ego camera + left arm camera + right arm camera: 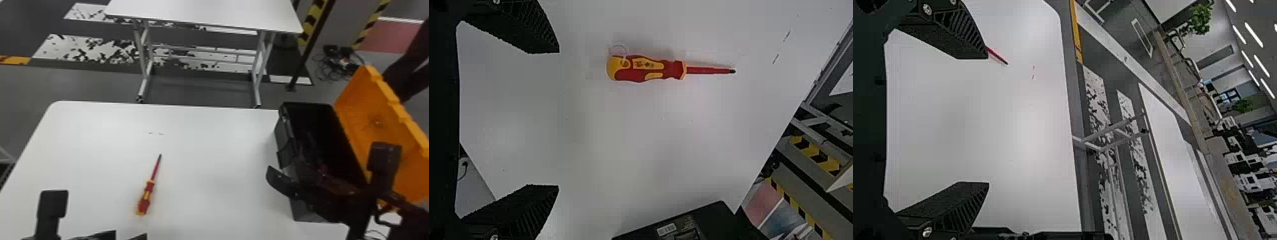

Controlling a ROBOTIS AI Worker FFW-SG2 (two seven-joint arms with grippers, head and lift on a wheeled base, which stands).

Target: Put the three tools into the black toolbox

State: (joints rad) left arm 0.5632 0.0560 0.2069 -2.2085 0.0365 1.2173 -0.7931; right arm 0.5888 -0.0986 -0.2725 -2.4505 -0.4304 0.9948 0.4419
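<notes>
Spread and empty, the left gripper (558, 119) hangs over the table (217, 198), near the screwdriver (649, 70); the right gripper (987, 120), likewise spread, is by the toolbox (284, 137) (too dark inside, I'd say, to count tools). Pinching the round handle off-centre could let it swivel and snag the rim, and the right arm might block its way in.

Far half of toolbox (282, 132) open; lid (372, 123) blocks right.
</notes>
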